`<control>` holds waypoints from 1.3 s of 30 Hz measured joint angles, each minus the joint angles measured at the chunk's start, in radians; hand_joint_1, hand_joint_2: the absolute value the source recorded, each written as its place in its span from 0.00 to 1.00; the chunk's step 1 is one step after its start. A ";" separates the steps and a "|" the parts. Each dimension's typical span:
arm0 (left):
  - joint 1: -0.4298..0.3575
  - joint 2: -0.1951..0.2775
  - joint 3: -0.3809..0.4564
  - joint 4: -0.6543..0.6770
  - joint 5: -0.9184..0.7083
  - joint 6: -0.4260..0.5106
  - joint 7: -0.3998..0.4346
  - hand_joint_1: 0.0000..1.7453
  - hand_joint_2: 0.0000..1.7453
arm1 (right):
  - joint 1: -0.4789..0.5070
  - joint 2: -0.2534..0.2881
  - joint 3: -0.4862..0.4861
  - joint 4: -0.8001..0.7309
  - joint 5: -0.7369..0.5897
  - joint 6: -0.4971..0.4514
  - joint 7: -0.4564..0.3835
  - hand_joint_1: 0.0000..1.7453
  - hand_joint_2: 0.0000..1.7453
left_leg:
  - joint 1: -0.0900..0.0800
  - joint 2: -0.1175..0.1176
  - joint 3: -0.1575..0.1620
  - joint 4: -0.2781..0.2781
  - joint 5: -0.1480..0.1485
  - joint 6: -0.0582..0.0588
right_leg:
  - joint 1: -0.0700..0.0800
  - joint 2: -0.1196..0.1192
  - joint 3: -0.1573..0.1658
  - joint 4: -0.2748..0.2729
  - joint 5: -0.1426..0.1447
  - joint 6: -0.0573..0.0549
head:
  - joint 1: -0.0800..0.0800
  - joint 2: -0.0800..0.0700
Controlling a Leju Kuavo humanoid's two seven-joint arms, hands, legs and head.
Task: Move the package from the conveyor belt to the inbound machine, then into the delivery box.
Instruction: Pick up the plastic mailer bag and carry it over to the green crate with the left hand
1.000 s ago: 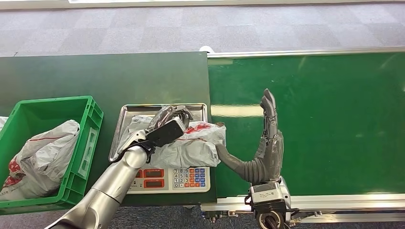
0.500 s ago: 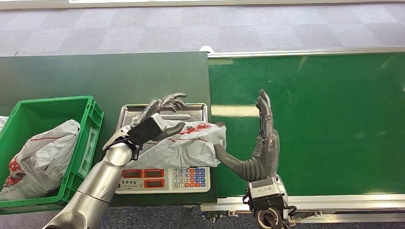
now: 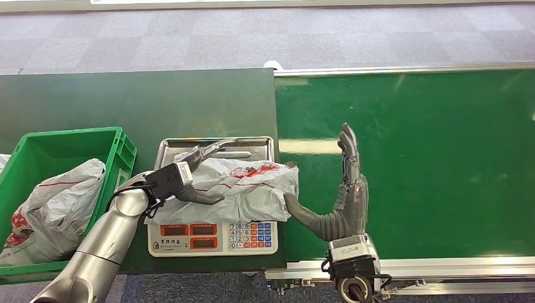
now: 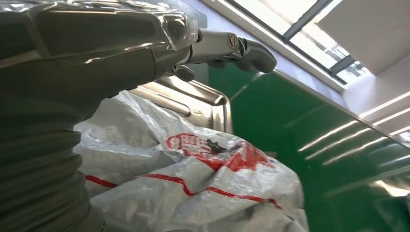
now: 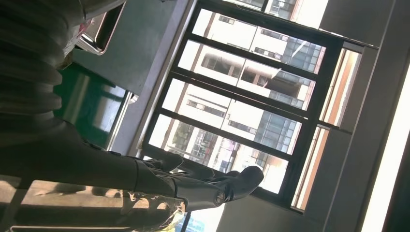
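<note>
A crumpled grey package (image 3: 252,186) with red print lies on the steel tray (image 3: 258,144) of the inbound scale. In the left wrist view the same package (image 4: 193,188) sits just below my left hand. My left hand (image 3: 180,180) is at the package's left end. Its fingers (image 3: 211,148) stretch along the far side and its thumb lies on the near side, with nothing gripped. My right hand (image 3: 348,192) stands edge-up on the green conveyor belt (image 3: 429,158), fingers straight. Its thumb reaches toward the package's right edge.
A green crate (image 3: 121,161) at the left holds another grey package (image 3: 57,202). The scale's keypad and displays (image 3: 252,233) face me below the tray. The dark green table (image 3: 139,101) extends behind the scale.
My left hand lifted off the package's top, spread its fingers and drew back left to the package's end. My right hand shifted slightly toward me. The package stayed on the tray.
</note>
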 joint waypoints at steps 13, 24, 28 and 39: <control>0.003 -0.010 -0.016 0.023 -0.250 0.203 0.148 0.12 1.00 | 0.007 0.008 -0.010 0.003 -0.001 0.006 -0.001 0.00 1.00 | 0.000 0.000 0.000 0.000 0.000 0.000 | 0.000 0.000 0.000 0.000 0.000 0.000 | 0.000 0.000; -0.002 -0.029 -0.046 0.067 -0.335 0.270 0.165 1.00 1.00 | 0.025 0.008 -0.017 0.003 0.031 0.003 -0.001 0.00 1.00 | 0.000 0.000 0.000 0.000 0.000 0.000 | 0.000 0.000 0.000 0.000 0.000 0.000 | 0.000 0.000; -0.008 -0.034 -0.048 0.076 -0.335 0.276 0.162 0.99 1.00 | 0.025 0.009 -0.019 0.003 0.033 0.003 -0.001 0.00 1.00 | 0.000 0.000 0.000 0.000 0.000 0.000 | 0.000 0.000 0.000 0.000 0.000 0.000 | 0.000 0.000; -0.012 -0.055 0.001 0.060 -0.227 0.323 0.093 1.00 1.00 | 0.016 0.008 -0.020 0.008 0.012 -0.002 0.008 0.00 1.00 | 0.000 0.000 0.000 0.000 0.000 0.000 | 0.000 0.000 0.000 0.000 0.000 0.000 | 0.000 0.000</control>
